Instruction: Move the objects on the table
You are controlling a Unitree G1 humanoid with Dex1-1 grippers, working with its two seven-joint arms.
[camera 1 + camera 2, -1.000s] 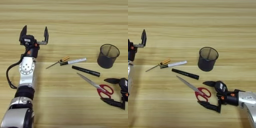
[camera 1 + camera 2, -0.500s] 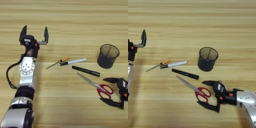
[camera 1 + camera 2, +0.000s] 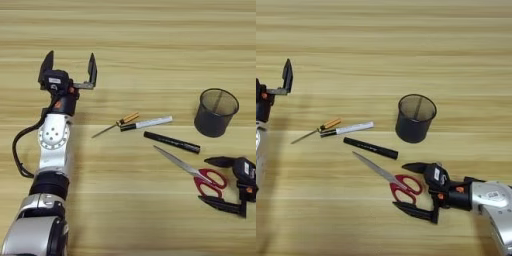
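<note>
Red-handled steel scissors (image 3: 381, 172) lie on the wooden table (image 3: 150, 40) at the lower right, blades pointing up-left. My right gripper (image 3: 400, 186) is open, and its two black fingers straddle the red handles, one above and one below. A black wire-mesh pen cup (image 3: 216, 112) stands upright just beyond. A black marker (image 3: 171, 142), a white pen (image 3: 147, 123) and a small amber-handled tool (image 3: 117, 123) lie in the middle. My left gripper (image 3: 69, 67) is open at the upper left, away from all of them.
My left arm (image 3: 52, 145) stretches up the left side from the near edge, with a black cable looping beside it. The right forearm (image 3: 491, 197) enters from the lower right corner.
My right gripper has crept slightly left, so its open fingers reach further around the scissors' handles. The left arm and the objects have stayed put.
</note>
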